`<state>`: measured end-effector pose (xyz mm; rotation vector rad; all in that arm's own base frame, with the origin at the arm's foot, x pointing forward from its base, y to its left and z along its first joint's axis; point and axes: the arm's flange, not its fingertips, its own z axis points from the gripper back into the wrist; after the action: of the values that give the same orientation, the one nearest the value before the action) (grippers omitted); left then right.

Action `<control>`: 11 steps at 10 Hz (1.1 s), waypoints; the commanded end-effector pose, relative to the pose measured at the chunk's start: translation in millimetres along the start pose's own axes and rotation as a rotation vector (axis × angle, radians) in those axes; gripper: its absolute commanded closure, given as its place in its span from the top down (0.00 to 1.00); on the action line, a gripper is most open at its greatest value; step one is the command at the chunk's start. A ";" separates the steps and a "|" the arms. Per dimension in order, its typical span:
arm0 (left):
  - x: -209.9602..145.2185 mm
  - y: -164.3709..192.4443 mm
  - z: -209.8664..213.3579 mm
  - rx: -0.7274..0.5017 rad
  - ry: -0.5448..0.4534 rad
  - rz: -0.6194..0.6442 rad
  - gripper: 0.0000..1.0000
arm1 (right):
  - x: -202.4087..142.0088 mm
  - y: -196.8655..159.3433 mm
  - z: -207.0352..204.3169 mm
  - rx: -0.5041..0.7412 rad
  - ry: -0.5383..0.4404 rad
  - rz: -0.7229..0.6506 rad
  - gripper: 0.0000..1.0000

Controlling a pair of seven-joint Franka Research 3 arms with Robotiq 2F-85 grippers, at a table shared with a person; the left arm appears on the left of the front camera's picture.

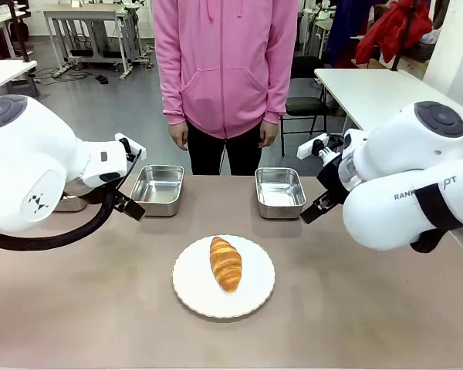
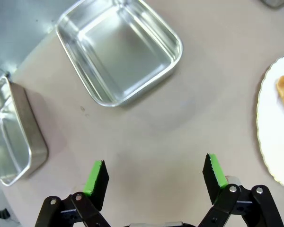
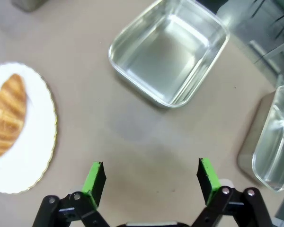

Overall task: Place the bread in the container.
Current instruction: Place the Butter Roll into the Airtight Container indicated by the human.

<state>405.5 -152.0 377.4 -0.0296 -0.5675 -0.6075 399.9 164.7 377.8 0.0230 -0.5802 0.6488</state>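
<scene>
The tan table (image 1: 77, 308) spreads across the front view, with a person (image 1: 225, 69) in a pink hoodie standing at its far edge, hands hanging at the sides. The left arm (image 1: 31, 166) and the right arm (image 1: 409, 185) come in from either side and stop short of the middle. The left gripper (image 2: 155, 163) is spread wide, its green pads (image 2: 95, 176) well apart with only bare tabletop between them, gripping and touching nothing. The right gripper (image 3: 150, 164) is spread just as wide and also holds nothing, over bare table. A round white plate (image 1: 193, 285) sits at the centre of the table, nearer the robot than the pans. Beyond it stand two steel containers, the left container (image 1: 158, 189) ahead of the left gripper and the right container (image 1: 280, 192) ahead of the right gripper, both with nothing in them. Each wrist view shows a further pan out at the table's edge, one (image 2: 12, 137) beside the left container and one (image 3: 277, 142) beside the right. The bread (image 1: 225, 263) lies flat on the middle of the plate, its long axis running from near to far, the far tip leaning slightly toward the robot's left and the near tip toward its right.
</scene>
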 end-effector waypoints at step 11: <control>-4.0 301.6 150.4 -0.316 -0.287 -0.200 1.00 | -28.5 -257.4 153.8 0.154 -0.182 -0.224 1.00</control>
<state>474.2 126.8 555.1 -0.3578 -0.7373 -0.9070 441.6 -87.2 538.6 0.2786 -0.6999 0.5061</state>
